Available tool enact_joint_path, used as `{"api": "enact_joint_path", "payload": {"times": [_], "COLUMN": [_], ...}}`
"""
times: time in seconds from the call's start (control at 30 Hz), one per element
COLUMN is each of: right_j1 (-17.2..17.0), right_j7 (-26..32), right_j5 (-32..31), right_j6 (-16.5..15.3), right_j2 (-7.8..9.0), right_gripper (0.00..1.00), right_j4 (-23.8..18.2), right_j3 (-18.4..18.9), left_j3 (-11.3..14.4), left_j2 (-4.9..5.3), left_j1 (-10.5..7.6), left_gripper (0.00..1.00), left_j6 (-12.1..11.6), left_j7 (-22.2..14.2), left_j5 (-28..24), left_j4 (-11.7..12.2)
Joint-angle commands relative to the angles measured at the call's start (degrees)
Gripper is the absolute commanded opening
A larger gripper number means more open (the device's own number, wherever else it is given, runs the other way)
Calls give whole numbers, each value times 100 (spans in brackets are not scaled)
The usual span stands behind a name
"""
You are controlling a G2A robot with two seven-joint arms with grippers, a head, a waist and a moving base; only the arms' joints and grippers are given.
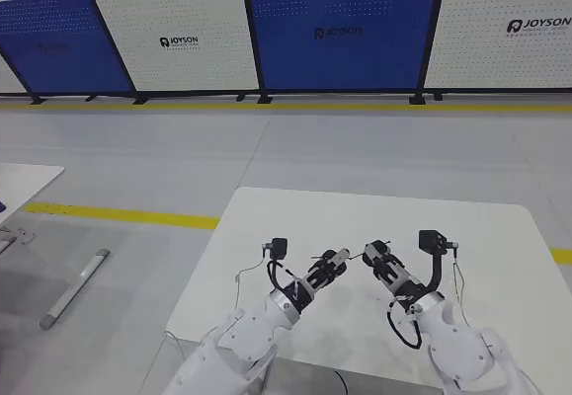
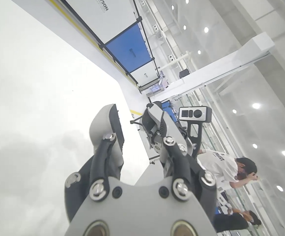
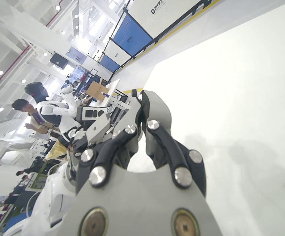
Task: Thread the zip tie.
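Right gripper point(image 3: 141, 98): the jaws are closed, with the two black pads pressed together along their length. They pinch the zip tie.

Zip tie point(image 3: 134, 92): it is thin and black. A small blocky end and a short strand stick out just past the right gripper's fingertips. The rest is hidden between the pads.

Left gripper point(image 2: 134, 110): the jaws are partly open, and the bare table shows through the gap between the pads. Nothing is clamped in them.

Zip tie and the left jaws: in the left wrist view a short black sliver lies across the gap. It reaches to the finger on the right gripper's side. Whether it touches that finger's pad cannot be told. It stays clear of the other pad point(image 2: 119, 124).

The two grippers together: in the top view their tips sit just beside each other and angle toward one another. Both are over the middle of the table, about halfway between its near and far edges. The zip tie's free end lies between the two sets of fingertips.

Table point(image 1: 483, 237): it is white with rounded corners. The grippers' soft shadows fall on it below the jaws.
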Motion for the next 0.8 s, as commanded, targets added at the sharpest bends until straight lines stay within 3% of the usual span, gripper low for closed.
{"api": "enact_joint_path", "payload": {"times": [0.0,0.07,0.23,0.77], "right_j1": [-8,-19,-32,26], "right_j7": [-8,-11,9,186], "right_j5": [-20,-38,-80,-233], "right_j6": [-7,-11,-9,19], "right_j2": [-1,-1,-2,-6], "right_gripper": [0,0,0,0], "right_j4": [-31,-61,-94,-73], "right_j3": [-5,-8,-11,-62], "left_j3": [30,53,65,69], "left_j2": [-4,-9,-19,-11], "left_j1": [-6,-18,-48,-49], "left_gripper": [25,22,0,0], "left_j6": [24,34,25,-16], "left_j7": [5,8,42,-62], "left_j5": [36,43,-9,76], "left_j4": [15,25,46,18]}}
